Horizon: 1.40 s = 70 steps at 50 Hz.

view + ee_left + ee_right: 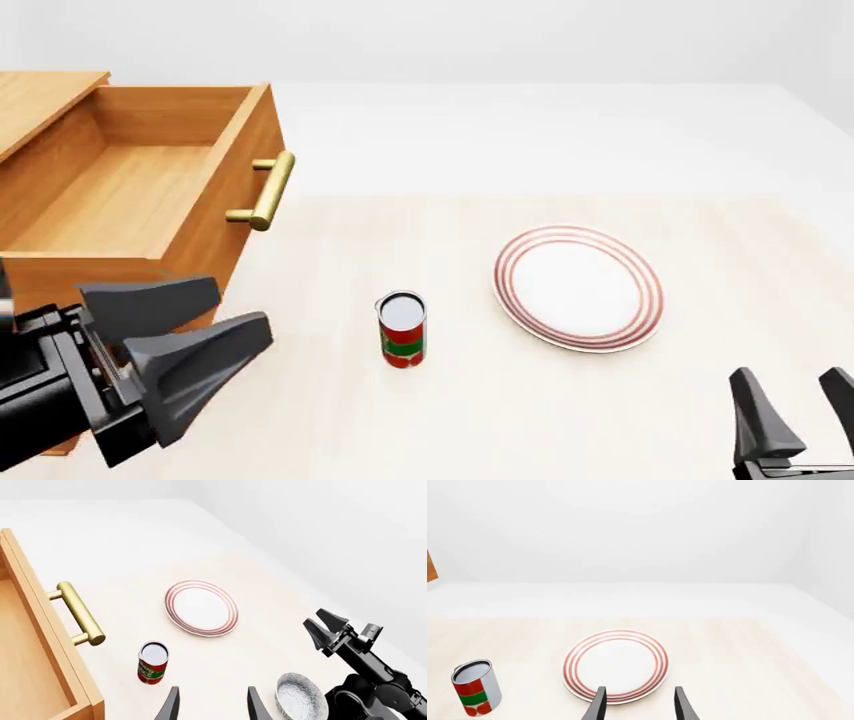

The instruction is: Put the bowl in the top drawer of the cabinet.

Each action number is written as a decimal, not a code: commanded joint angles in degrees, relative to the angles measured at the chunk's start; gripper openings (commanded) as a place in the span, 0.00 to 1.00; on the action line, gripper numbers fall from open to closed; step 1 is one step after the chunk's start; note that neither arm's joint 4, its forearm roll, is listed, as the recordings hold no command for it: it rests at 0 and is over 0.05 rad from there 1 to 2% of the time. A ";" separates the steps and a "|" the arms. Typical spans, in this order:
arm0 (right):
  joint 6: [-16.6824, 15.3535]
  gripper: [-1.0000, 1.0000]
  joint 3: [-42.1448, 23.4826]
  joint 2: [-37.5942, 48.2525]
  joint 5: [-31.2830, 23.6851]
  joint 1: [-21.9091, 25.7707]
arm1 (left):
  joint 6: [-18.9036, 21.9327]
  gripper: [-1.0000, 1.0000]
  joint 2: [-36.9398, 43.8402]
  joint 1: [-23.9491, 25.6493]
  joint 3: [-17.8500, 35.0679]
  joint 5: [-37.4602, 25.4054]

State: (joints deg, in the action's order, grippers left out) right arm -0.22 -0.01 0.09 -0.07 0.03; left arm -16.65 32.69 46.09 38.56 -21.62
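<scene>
The bowl (300, 697), round with a dense grey-blue pattern, shows only in the left wrist view, resting on the table beside the right arm. It is out of the front view. The cabinet (40, 100) stands at the left with its top drawer (120, 190) pulled out and holding nothing, brass handle (267, 190) facing the table. My left gripper (240, 305) hovers open in front of the drawer, holding nothing. My right gripper (787, 375) is open and holds nothing, low at the near right, pointing toward the plate.
A flat white plate with red rings (578, 287) lies right of centre. A red and green tin can (402, 330) stands upright between the drawer and the plate. In the left wrist view the right gripper (343, 625) rises just beyond the bowl.
</scene>
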 commanded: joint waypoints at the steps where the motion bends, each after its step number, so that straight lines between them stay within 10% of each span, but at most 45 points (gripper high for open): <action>1: 0.02 1.00 0.00 0.00 0.00 0.00 | -3.01 1.00 7.12 3.72 1.32 1.01; 70: 0.00 1.00 0.00 0.00 0.00 -0.01 | -14.97 1.00 40.40 11.87 12.16 4.14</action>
State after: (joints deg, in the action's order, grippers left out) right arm -0.22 -0.01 0.09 -0.07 0.03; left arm -30.63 66.84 58.05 47.63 -17.10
